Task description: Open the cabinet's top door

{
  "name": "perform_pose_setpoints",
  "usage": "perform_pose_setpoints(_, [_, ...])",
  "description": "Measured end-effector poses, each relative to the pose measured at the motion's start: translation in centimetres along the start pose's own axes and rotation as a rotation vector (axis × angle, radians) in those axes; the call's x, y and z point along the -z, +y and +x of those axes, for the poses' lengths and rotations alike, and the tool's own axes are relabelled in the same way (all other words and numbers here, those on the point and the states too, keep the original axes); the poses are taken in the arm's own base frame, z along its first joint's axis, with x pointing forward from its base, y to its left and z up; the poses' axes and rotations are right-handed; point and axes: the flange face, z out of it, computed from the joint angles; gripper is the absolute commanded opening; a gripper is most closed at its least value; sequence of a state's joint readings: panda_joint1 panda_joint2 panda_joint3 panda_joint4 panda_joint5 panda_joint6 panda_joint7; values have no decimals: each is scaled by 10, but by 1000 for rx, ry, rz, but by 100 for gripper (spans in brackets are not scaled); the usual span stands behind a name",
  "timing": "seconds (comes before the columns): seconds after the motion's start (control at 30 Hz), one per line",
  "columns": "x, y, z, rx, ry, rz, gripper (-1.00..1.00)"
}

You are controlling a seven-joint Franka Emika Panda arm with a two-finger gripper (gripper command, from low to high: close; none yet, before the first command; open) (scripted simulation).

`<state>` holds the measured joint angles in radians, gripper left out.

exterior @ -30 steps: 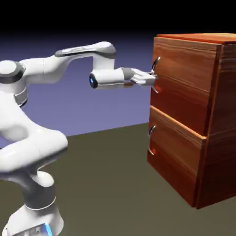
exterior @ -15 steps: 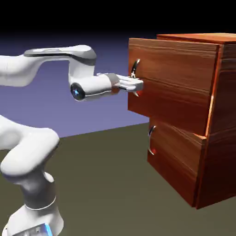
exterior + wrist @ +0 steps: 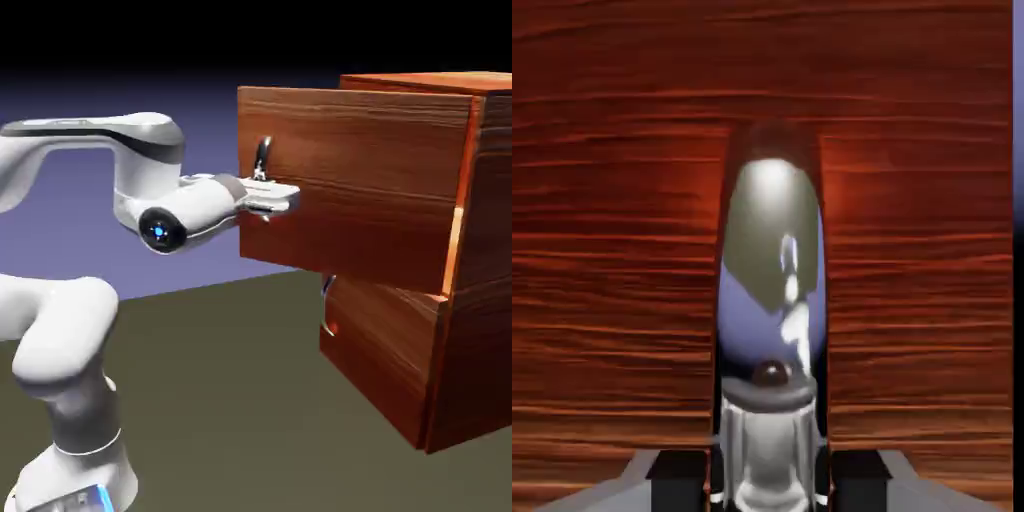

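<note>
The cabinet point(image 3: 470, 300) is a reddish-brown wood-grain box on the exterior view's right. Its top door point(image 3: 360, 190) stands pulled far out toward the left, past the lower front point(image 3: 385, 335). My gripper point(image 3: 272, 198) is shut on the top door's curved silver handle point(image 3: 262, 158), with the white arm reaching in from the left. In the hand view the shiny handle point(image 3: 770, 290) fills the middle between the grey fingertips point(image 3: 677, 470), and wood grain point(image 3: 612, 250) covers the rest.
The lower front's own silver handle point(image 3: 327, 310) shows just beneath the pulled-out top door. The dark table top point(image 3: 250, 400) stretches from the robot's base to the cabinet.
The top door has swung open to the left with my gripper shut on its handle. The arm has drawn back and folded toward its base.
</note>
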<state>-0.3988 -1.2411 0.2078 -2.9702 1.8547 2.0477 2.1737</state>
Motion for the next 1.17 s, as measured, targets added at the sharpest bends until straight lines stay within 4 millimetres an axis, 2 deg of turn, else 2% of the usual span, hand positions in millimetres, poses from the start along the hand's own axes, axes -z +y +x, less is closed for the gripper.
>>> perform_pose_setpoints(0.4, [73, -31, -31, 0, 167, -167, -100])
perform_pose_setpoints(0.77, [144, -82, -82, 0, 369, -368, -100])
perform_pose_setpoints(0.97, [172, -114, -114, 0, 472, -471, -100])
perform_pose_setpoints(1.17, [189, -141, -141, 0, 555, -555, -100])
